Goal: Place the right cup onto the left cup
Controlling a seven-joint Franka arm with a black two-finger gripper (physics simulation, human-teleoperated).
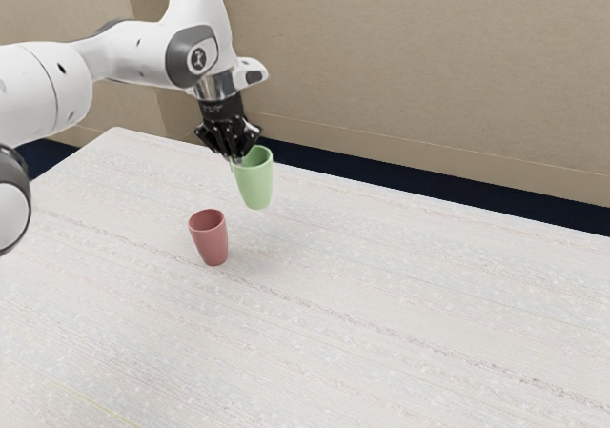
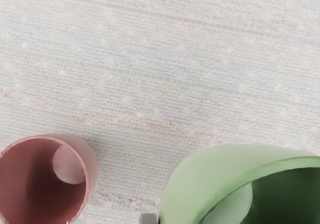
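Observation:
In the exterior view my gripper (image 1: 234, 157) points down at the rim of the green cup (image 1: 254, 182), shut on its near wall. This cup is upright with a slight tilt and looks raised off the table. The red cup (image 1: 211, 241) stands upright on the table, nearer that camera and a little toward the exterior view's left. From the wrist camera, a small grey tip of my gripper (image 2: 159, 219) meets the outer wall of the large green cup (image 2: 215, 176); the inner finger is hidden. The open mouth of the red cup (image 2: 37, 184) faces up, apart from the green one.
Both cups are over a pale, streaked table (image 1: 381, 295). Its far edge runs behind the green cup, with a dark floor strip (image 1: 429, 199) and a beige wall (image 1: 410, 66) beyond. The arm comes in from the exterior view's left.

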